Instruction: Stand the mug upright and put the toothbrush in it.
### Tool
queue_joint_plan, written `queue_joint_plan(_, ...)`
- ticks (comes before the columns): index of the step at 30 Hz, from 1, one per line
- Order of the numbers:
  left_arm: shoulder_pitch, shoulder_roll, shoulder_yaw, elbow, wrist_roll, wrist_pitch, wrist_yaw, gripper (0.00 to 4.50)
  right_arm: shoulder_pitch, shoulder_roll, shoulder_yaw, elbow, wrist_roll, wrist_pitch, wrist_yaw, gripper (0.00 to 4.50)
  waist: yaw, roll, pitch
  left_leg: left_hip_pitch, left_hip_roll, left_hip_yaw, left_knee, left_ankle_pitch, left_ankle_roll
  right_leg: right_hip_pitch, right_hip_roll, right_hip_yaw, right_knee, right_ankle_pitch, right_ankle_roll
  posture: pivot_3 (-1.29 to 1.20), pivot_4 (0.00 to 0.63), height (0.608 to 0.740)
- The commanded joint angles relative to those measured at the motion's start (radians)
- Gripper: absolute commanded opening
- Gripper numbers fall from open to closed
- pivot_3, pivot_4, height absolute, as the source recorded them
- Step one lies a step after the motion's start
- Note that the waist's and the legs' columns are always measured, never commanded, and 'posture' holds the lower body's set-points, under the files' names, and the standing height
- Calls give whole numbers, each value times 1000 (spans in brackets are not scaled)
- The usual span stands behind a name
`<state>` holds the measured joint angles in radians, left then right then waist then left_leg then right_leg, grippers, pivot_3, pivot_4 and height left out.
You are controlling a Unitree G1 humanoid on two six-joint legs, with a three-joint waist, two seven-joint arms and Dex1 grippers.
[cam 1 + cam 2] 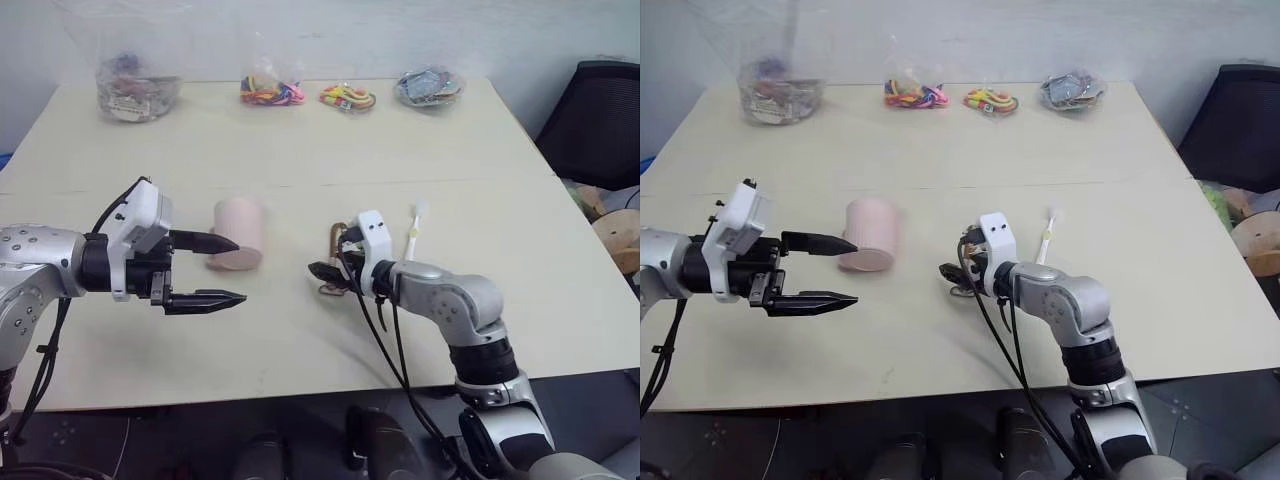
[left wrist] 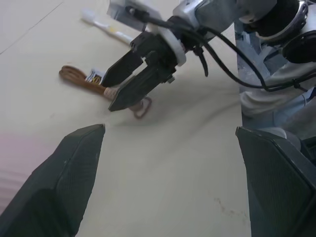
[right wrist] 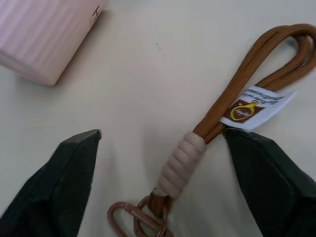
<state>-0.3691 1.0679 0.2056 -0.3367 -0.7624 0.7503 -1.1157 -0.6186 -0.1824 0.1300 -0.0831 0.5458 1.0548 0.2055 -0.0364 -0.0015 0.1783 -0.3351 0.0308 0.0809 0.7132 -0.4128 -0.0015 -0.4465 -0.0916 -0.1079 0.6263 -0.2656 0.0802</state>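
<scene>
The pale pink ribbed mug [image 1: 238,233] lies on its side on the beige table [image 1: 300,150], just beside the wide-open left gripper [image 1: 222,270]. The right gripper [image 3: 163,148], jaws apart, straddles the brown strap keychain [image 3: 237,98]; the pale yellow toothbrush [image 1: 414,232] lies nearby.

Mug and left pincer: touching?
Apart. In the right eye view the left pincer stands open beside the lying mug, and its upper fingertip passes in front of the mug without touching it.
</scene>
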Motion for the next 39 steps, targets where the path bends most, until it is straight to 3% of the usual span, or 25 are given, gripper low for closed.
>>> queue_joint_plan(1,-23,-6,2,0,12,-19,1,4500,9,19,28,33,-27,-8,33,2847,0,0,0,0,0,0,0,0,0,0,0,0,0,0,0,0,150,740)
queue_joint_plan(7,-51,-28,-15,18,28,-27,3,4500,8,13,14,19,-59,-12,57,655,1,0,0,0,0,0,0,0,0,0,0,0,0,0,0,0,150,740)
queue_joint_plan(9,-58,-40,-22,20,31,-30,3,4500,9,13,-11,9,-55,-1,53,104,3,0,0,0,0,0,0,0,0,0,-1,0,0,0,0,0,150,740)
queue_joint_plan(12,-87,-84,-37,21,15,-14,28,4500,-15,-32,-113,-47,-35,37,37,83,10,0,0,-1,0,0,1,0,0,0,-1,0,0,0,0,0,150,740)
queue_joint_plan(14,-114,-131,-54,23,9,-4,58,4500,-60,-86,-248,-75,-15,77,7,83,20,1,1,-2,-1,-2,2,0,0,0,-3,-1,0,0,0,0,150,740)
queue_joint_plan(17,-153,-207,-88,15,6,8,102,4500,-85,-236,-421,-82,-14,116,-9,83,35,2,1,-4,-2,-3,3,0,2,0,-5,0,0,1,2,0,150,740)
queue_joint_plan(21,-208,-293,-155,-10,35,-11,135,4500,-2,-434,-547,-29,-21,141,44,83,45,0,0,-5,-3,-5,1,0,3,1,-3,-1,-4,1,2,0,150,740)
queue_joint_plan(26,-252,-353,-188,-4,48,-21,153,4500,117,-465,-616,21,-19,136,63,83,26,0,0,-2,-2,2,0,0,3,1,-2,2,-2,2,3,0,150,740)
queue_joint_plan(32,-248,-372,-182,29,68,-41,157,4500,201,-468,-586,-13,-35,108,72,2197,19,1,0,0,-1,3,0,1,2,0,-2,4,-1,2,3,0,150,740)
queue_joint_plan(34,-246,-369,-175,19,69,-39,161,4500,193,-537,-564,-41,-40,77,125,2882,24,1,1,0,-1,3,0,1,2,0,-2,4,-1,2,3,0,150,740)
queue_joint_plan(39,-210,-313,-73,37,77,-3,230,4500,190,-734,-452,-163,-24,-44,370,2882,34,5,3,0,-1,2,1,1,2,1,-2,4,-2,2,4,0,150,740)
